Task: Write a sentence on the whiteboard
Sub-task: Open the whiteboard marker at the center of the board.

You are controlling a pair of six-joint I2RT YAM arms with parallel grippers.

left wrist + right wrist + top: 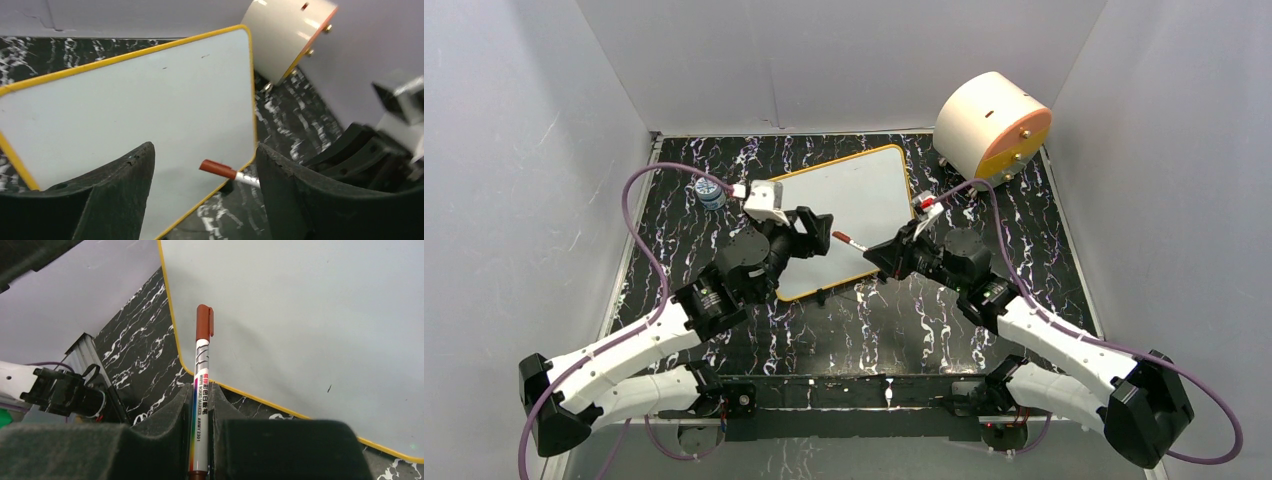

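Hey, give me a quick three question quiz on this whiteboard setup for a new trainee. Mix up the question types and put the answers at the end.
1. True or false: the whiteboard already has a sentence written on it.
2. Multiple choice: what is in the right gripper? A) an eraser B) a marker with its cap on C) nothing
3. Short answer: is the left gripper open or shut?

Key
1. False. The board is blank apart from a few tiny specks.
2. B. The jaws are clamped on the barrel, and the reddish-brown cap points toward the board.
3. Open. Its fingers stand just short of the cap, apart from it.
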